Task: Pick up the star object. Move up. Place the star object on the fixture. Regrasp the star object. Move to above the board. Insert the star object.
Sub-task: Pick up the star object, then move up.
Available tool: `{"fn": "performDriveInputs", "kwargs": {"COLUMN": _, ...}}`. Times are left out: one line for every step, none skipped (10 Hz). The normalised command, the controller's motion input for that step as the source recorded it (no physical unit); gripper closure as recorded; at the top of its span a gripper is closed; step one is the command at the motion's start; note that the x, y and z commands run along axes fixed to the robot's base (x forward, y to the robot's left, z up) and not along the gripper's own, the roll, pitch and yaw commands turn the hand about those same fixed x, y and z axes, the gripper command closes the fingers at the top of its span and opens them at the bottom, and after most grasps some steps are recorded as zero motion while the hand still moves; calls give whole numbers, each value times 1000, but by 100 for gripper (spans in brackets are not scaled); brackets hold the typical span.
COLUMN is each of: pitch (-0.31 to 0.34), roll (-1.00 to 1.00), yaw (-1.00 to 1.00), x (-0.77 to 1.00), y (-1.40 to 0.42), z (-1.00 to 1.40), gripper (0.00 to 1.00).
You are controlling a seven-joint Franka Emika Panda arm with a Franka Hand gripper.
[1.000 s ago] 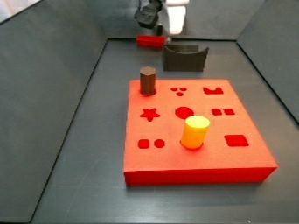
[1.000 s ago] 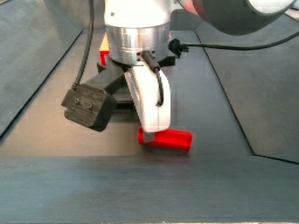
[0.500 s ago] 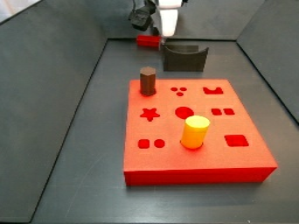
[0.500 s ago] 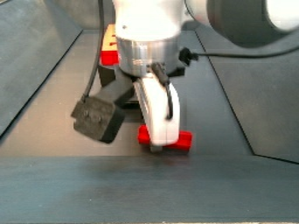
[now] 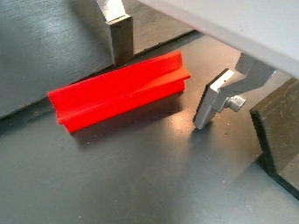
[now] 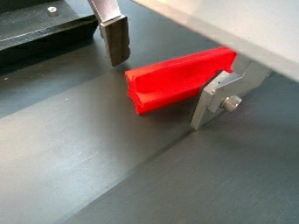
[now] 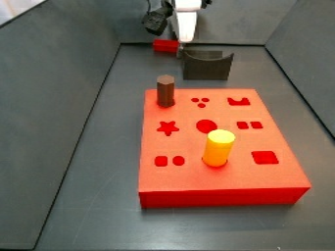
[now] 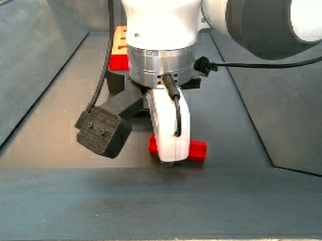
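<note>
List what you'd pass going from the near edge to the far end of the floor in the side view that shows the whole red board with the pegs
Board front edge → yellow cylinder peg → dark brown cylinder peg → fixture → star object, lying on the floor with the claw down at it.

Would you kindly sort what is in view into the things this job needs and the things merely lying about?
Job:
- star object, lying on the floor between the open gripper fingers
- fixture
- board

Lying about:
- yellow cylinder peg, upright in the board
- dark brown cylinder peg, upright in the board
</note>
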Motion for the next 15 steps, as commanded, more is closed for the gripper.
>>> {"fn": "performDriveInputs", "kwargs": {"pitch": 0, "roll": 0, "yaw": 0, "x": 0, "y": 0, "z": 0, "gripper": 100}}
{"fn": "performDriveInputs", "kwargs": {"pitch": 0, "roll": 0, "yaw": 0, "x": 0, "y": 0, "z": 0, "gripper": 100}}
{"fn": "performDriveInputs", "kwargs": {"pitch": 0, "roll": 0, "yaw": 0, "x": 0, "y": 0, "z": 0, "gripper": 100}}
{"fn": "performDriveInputs", "kwargs": {"pitch": 0, "roll": 0, "yaw": 0, "x": 0, "y": 0, "z": 0, "gripper": 100}}
{"fn": "performDriveInputs", "kwargs": {"pitch": 0, "roll": 0, "yaw": 0, "x": 0, "y": 0, "z": 0, "gripper": 100}}
{"fn": "performDriveInputs", "kwargs": {"pitch": 0, "roll": 0, "yaw": 0, "x": 0, "y": 0, "z": 0, "gripper": 100}}
{"fn": "performDriveInputs", "kwargs": {"pitch": 0, "roll": 0, "yaw": 0, "x": 0, "y": 0, "z": 0, "gripper": 100}}
{"fn": "performDriveInputs", "kwargs": {"pitch": 0, "roll": 0, "yaw": 0, "x": 0, "y": 0, "z": 0, "gripper": 100}}
{"fn": "performDriveInputs", "kwargs": {"pitch": 0, "roll": 0, "yaw": 0, "x": 0, "y": 0, "z": 0, "gripper": 100}}
{"fn": "performDriveInputs", "kwargs": {"pitch": 0, "roll": 0, "yaw": 0, "x": 0, "y": 0, "z": 0, "gripper": 100}}
{"fn": "performDriveInputs", "kwargs": {"pitch": 0, "roll": 0, "yaw": 0, "x": 0, "y": 0, "z": 0, "gripper": 100}}
{"fn": "performDriveInputs", "kwargs": {"pitch": 0, "roll": 0, "yaw": 0, "x": 0, "y": 0, "z": 833, "gripper": 100}}
{"fn": "performDriveInputs", "kwargs": {"pitch": 9, "roll": 6, "yaw": 8, "x": -2, "y": 33, "z": 823, "gripper": 100}}
{"fn": "performDriveInputs", "kwargs": {"pitch": 34, "roll": 3, "yaw": 1, "x": -26, "y": 23, "z": 706, "gripper": 100}}
{"fn": "performDriveInputs", "kwargs": {"pitch": 51, "roll": 3, "yaw": -7, "x": -22, "y": 14, "z": 558, "gripper": 100}}
